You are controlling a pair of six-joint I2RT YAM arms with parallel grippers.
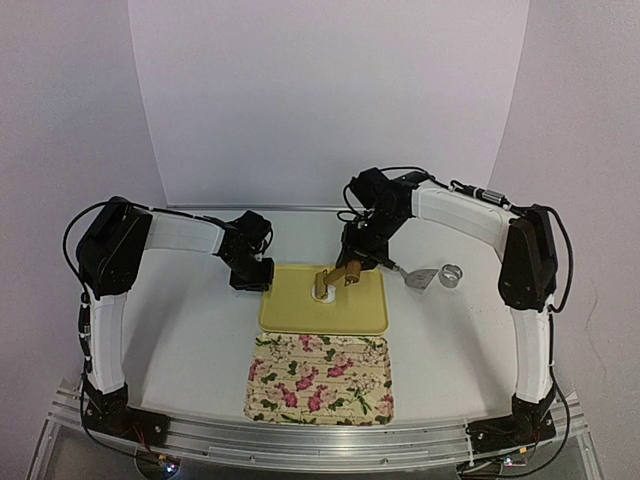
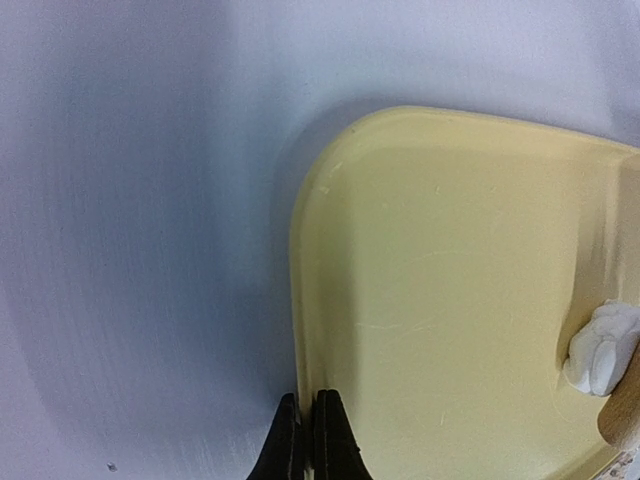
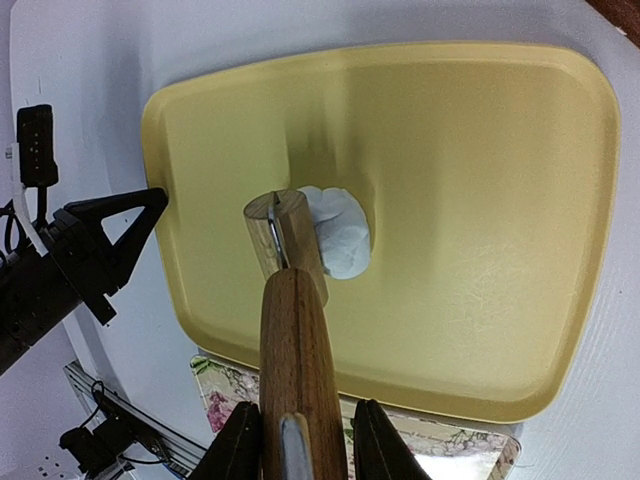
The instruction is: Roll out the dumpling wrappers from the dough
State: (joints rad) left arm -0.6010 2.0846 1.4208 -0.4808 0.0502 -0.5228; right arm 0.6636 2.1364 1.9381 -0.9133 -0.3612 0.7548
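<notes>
Lying beyond right pincer (image 3: 305,445), dough lump (image 3: 342,235) under rolling pin (image 3: 295,330), on yellow tray (image 3: 480,180)

White dough (image 3: 340,235), brown pin (image 3: 295,340), yellow tray (image 3: 480,200), floral tray (image 1: 320,378).

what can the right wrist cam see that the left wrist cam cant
Only the right wrist view: the right fingers clamped on the rolling pin, the whole yellow tray, and a corner of the flowered tray.
Only the left wrist view: the tips of the left fingers up close, pressed together at the yellow tray's rim.
Both: the yellow tray, the white dough and the rolling pin, which is only a sliver in the left view.
</notes>
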